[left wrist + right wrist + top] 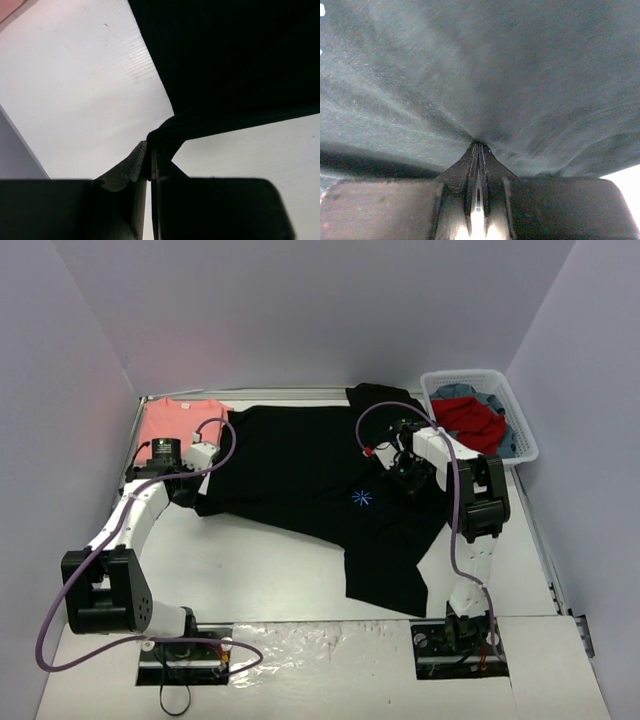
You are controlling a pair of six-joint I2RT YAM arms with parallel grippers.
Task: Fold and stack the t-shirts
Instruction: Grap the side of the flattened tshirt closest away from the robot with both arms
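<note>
The large black t-shirt (pixel 300 465) with a small blue starburst print (pixel 362 497) lies spread across the middle of the table. My left gripper (pixel 188 490) is shut on its left corner; the left wrist view shows the black t-shirt (pixel 230 65) pinched at my left gripper's tips (pixel 151 150). My right gripper (pixel 408 478) is shut on the shirt's right part; the black t-shirt (pixel 485 70) fills the right wrist view and puckers at my right gripper's tips (pixel 479 146). The salmon-pink t-shirt (pixel 175 420) lies flat at the back left.
A white basket (pixel 516 416) at the back right holds red and blue clothes. White walls close in the back and sides. Bare table (pixel 260 570) lies in front of the shirt.
</note>
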